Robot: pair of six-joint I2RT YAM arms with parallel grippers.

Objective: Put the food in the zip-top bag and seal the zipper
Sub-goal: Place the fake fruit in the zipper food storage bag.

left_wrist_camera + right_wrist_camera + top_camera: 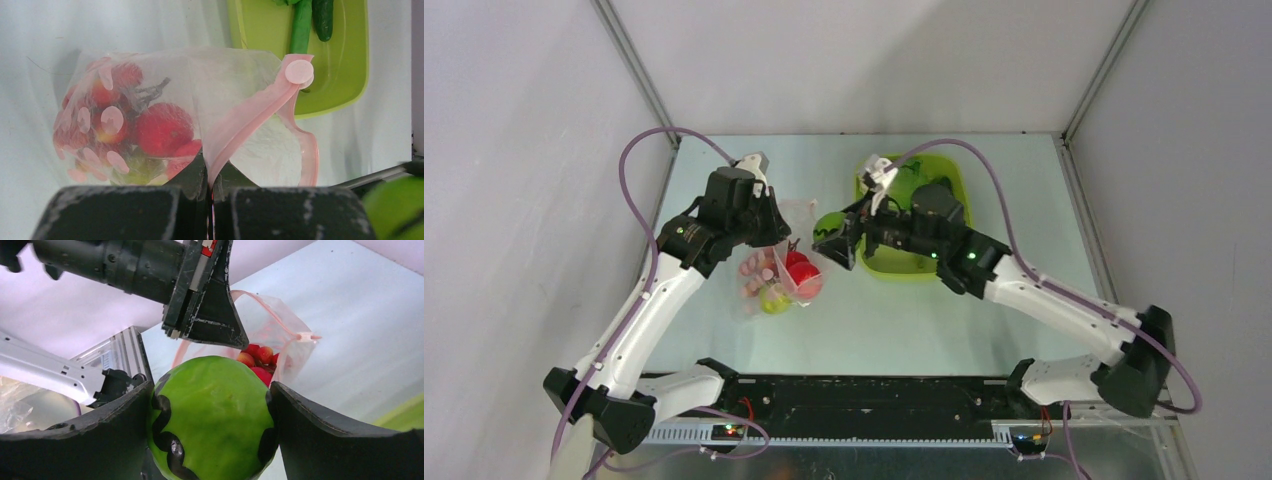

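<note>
Desk (984, 320): lime-green tray (260, 30) just behind right pincer (210, 390). Zip-top bag (230, 70): hangs from left pincer (209, 175), mouth gaping toward right pincer. Toy watermelon (215, 415): clamped between wide-spread right pincer fingers, just beside bag mouth. Tomatoes (162, 127): inside bag, ahead of left pincer. Zipper (250, 110): pinched in tightly closed left pincer.

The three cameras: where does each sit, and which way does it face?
Top external: above and behind the arms, looking down on the table; both arms show, bases at the bottom.
Left wrist: on the left arm, facing along the left gripper, shut on the zipper, toward the bag and tray.
Right wrist: on the right arm, looking past the right gripper, which holds a toy watermelon, toward the left gripper.
Shared: both wrist views show the bag with red food inside.
</note>
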